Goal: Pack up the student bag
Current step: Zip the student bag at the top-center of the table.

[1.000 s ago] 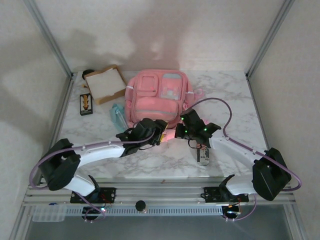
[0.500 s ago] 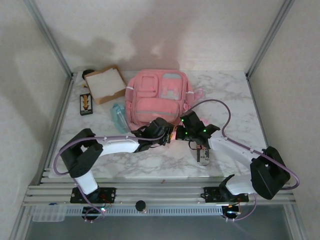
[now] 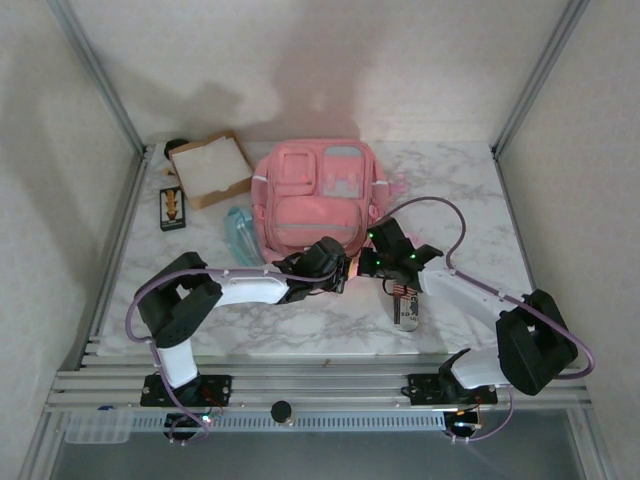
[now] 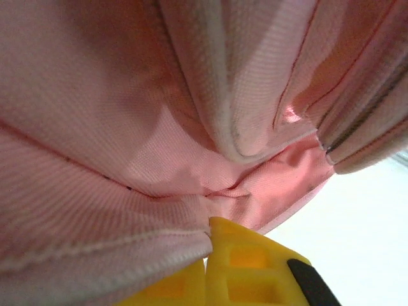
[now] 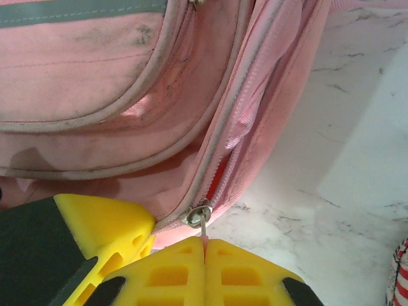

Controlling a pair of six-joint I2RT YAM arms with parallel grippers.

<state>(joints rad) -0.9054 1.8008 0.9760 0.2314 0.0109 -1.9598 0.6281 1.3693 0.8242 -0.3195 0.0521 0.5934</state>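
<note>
From above, the student bag [image 3: 318, 195] lies flat mid-counter [image 3: 470, 200], its long axis running away from the arms. The left fingers [image 3: 345, 272] and right fingers [image 3: 368, 262] meet at its near edge. At the left wrist, the left fingers [image 4: 245, 268] are pressed together, pinching a fold of pink fabric. At the right wrist, the right fingers [image 5: 210, 271] clamp the zipper pull [image 5: 199, 215], and the zip track runs up and away from them.

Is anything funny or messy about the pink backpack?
Yes. The backpack has dark grubby smudges on its front pocket, near the piping. Its side zip gapes a little, showing red inside. Nothing looks torn or spilled.
</note>
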